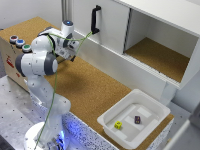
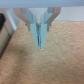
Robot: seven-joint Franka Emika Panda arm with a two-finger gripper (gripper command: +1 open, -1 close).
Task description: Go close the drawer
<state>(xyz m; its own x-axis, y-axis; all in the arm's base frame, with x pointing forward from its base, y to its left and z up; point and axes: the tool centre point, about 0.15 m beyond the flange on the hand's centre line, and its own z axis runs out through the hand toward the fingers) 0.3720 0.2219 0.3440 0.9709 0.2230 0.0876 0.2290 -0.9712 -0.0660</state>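
Observation:
My gripper [image 1: 76, 48] hangs over the cork worktop [image 1: 85, 90], in front of the white cabinet. In the wrist view its two fingers [image 2: 36, 31] are pressed together to a point, with nothing between them and only cork below the gripper [image 2: 40, 44]. A plywood drawer with a short black handle shows at the left edge of the wrist view.
A white cabinet door with a tall black handle [image 1: 95, 19] stands behind the gripper. An open cork-floored compartment [image 1: 160, 57] is at the exterior view's right. A white tray [image 1: 152, 107] holds a yellow cube [image 1: 118, 125] and a dark cube [image 1: 137, 119]. A box with coloured buttons [image 1: 19, 43] is at the left.

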